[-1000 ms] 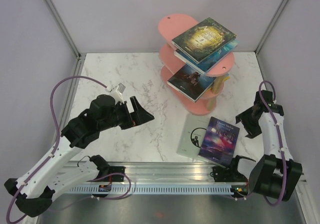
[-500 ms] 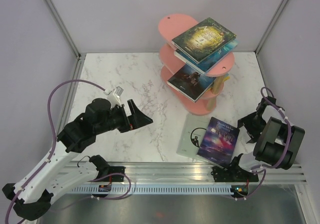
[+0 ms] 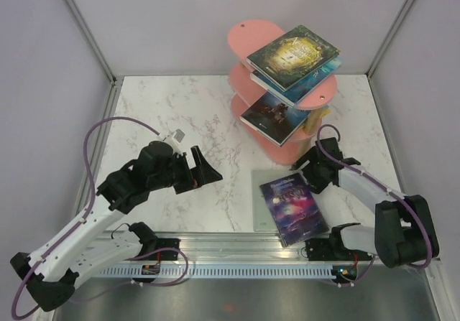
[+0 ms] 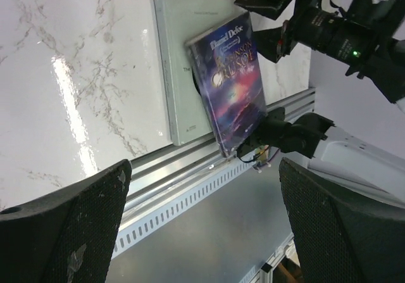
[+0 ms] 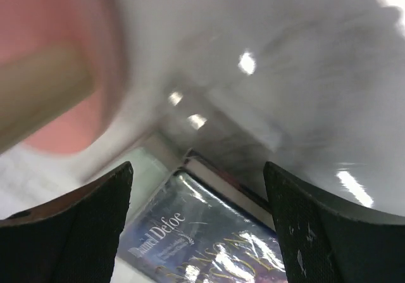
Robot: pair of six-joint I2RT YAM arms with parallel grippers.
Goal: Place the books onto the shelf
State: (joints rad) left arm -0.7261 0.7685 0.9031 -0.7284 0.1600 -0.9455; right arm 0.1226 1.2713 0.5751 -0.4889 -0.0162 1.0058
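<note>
The pink shelf (image 3: 248, 37) stands at the back with three books on it: a green-gold one (image 3: 293, 54) on a teal one (image 3: 325, 70), and a dark one (image 3: 275, 116) a tier lower. On the table a purple galaxy book (image 3: 291, 206) lies on a pale grey-white book (image 3: 260, 184). My right gripper (image 3: 310, 176) is open, low over the purple book's far right corner (image 5: 209, 232). My left gripper (image 3: 210, 169) hangs open left of the pile, holding nothing. The left wrist view shows both table books (image 4: 231, 74) and the pale cover (image 4: 174, 61).
The shelf's lowest board (image 5: 57, 55) and a wooden post (image 5: 31, 99) are close beside my right gripper. The metal rail (image 3: 230, 245) runs along the near table edge just below the pile. Grey walls enclose the marble table (image 3: 165, 113).
My right arm swung in from the table's right side to the purple book and its jaws widened. The purple book turned and slid left. My left arm shifted slightly.
</note>
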